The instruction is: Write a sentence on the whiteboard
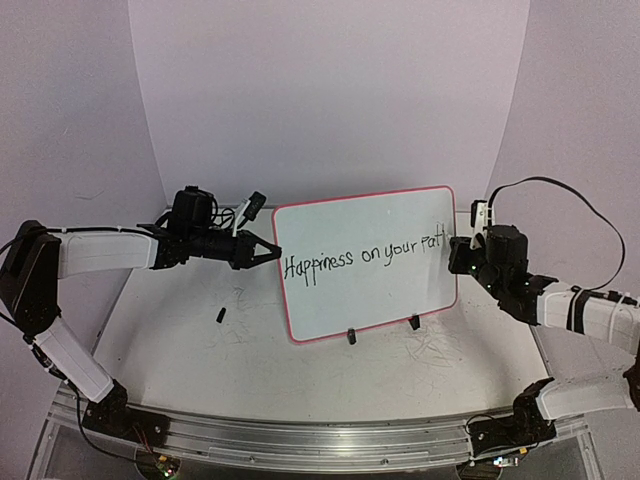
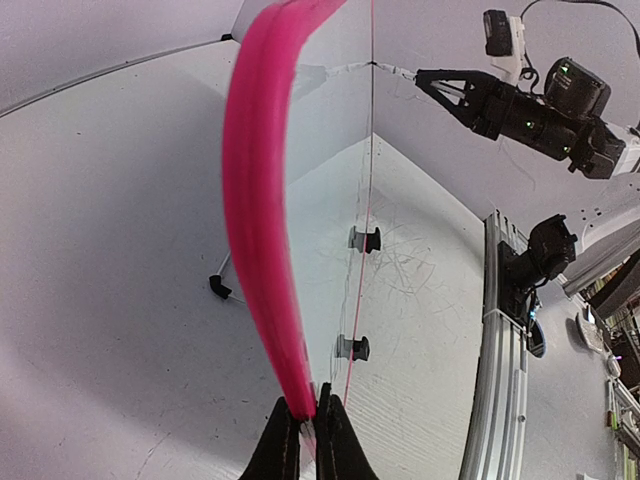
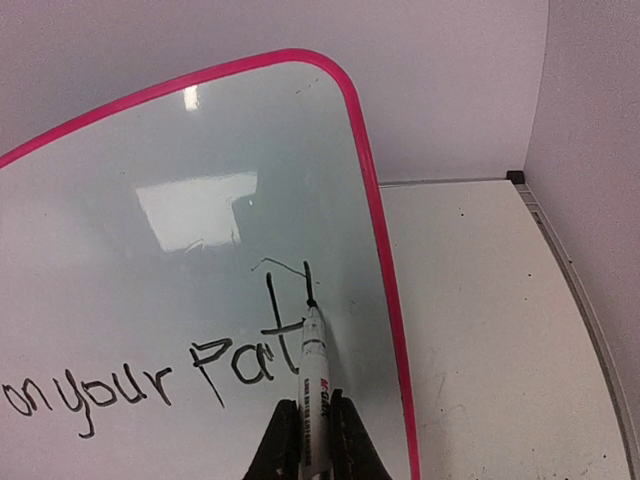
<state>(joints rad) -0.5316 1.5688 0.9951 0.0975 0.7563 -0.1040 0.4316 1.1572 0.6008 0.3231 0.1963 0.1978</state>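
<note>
The whiteboard [image 1: 375,230], white with a thin red rim, stands upright on two black clip feet mid-table. The sentence [image 1: 365,256] reads "Happiness on your pat" in black marker. My left gripper [image 1: 270,252] is shut on the board's left rim [image 2: 258,210], seen edge-on in the left wrist view. My right gripper [image 1: 462,250] is shut on a white marker [image 3: 314,370]. The marker's tip touches the board at the foot of a fresh vertical stroke right of "Pat" [image 3: 240,362], close to the right rim [image 3: 385,270].
A small black marker cap [image 1: 220,314] lies on the table left of the board. Faint grey scribbles mark the tabletop [image 1: 440,345] right of the clip feet [image 1: 351,336]. Purple walls enclose the table.
</note>
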